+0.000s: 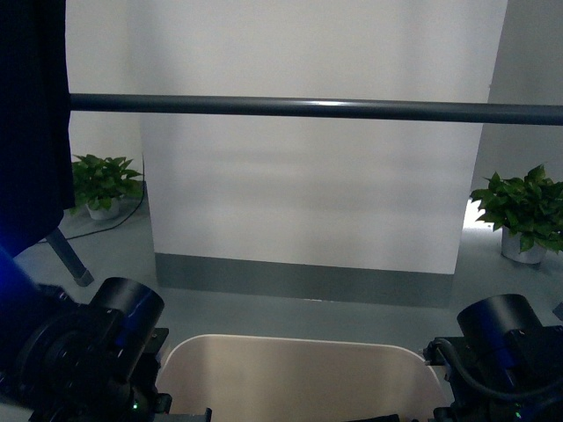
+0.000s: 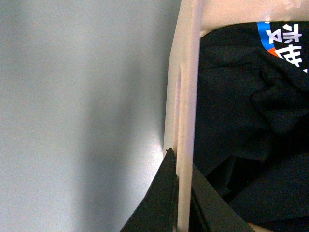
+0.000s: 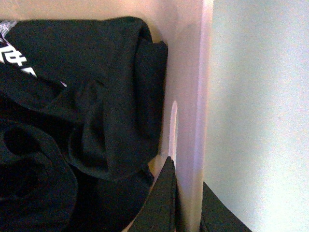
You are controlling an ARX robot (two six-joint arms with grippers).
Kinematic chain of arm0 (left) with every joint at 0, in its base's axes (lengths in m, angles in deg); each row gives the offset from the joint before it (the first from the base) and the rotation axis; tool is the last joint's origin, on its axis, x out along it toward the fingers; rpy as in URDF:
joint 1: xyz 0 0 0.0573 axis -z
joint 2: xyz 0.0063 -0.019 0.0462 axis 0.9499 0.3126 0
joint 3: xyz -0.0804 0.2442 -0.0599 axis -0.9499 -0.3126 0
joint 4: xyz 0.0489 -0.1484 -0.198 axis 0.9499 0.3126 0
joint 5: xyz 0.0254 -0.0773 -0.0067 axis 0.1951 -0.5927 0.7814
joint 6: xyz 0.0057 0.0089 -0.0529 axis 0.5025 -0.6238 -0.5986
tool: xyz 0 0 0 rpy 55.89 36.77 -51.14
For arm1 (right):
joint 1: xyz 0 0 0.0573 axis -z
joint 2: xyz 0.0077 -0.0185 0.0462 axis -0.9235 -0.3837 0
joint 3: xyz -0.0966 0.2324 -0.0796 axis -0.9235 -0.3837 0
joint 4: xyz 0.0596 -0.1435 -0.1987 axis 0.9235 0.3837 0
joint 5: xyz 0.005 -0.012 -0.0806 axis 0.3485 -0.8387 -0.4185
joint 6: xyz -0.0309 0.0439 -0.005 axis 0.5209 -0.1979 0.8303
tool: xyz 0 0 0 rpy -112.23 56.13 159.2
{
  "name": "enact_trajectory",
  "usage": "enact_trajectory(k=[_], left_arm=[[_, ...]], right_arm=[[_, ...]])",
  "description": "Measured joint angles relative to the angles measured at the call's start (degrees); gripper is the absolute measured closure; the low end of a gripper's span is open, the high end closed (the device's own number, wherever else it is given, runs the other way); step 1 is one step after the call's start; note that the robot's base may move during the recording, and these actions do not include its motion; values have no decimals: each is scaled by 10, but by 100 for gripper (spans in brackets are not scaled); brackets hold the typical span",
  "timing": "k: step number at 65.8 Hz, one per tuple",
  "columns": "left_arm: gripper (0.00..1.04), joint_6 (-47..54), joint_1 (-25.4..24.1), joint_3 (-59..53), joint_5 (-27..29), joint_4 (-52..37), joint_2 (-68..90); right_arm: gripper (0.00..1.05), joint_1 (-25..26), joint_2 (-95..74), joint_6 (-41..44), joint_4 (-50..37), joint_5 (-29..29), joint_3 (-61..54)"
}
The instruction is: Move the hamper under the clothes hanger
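Left fingers (image 2: pixel 159 208), right fingers (image 3: pixel 161 205) pinch smooth beige hamper (image 1: pixel 290 369) wall | crumpled black garment (image 2: pixel 241 121) inside | round grey clothes hanger (image 1: pixel 308 108) bar

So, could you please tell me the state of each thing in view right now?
hamper: upright, open-topped, holding black clothes.
clothes hanger: standing, bar level, dark garment hanging at its left end.
left gripper: shut on the hamper's wall, one finger each side.
right gripper: shut on the opposite wall likewise.
left potted plant: upright.
right potted plant: upright.
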Motion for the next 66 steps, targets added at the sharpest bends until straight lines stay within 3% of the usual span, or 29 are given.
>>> enact_trajectory(k=[4,8,66], left_arm=[[101,33,0,-31,-9,-99,-1],[101,53,0,-32,-13,-125,-2],[101,70,17,14,8,-43,52]], right_arm=[[102,3,-1,-25,-63,11,-16],[102,6,-2,-35,-69,12,-16],[102,12,-60,-9,16,-6,57]])
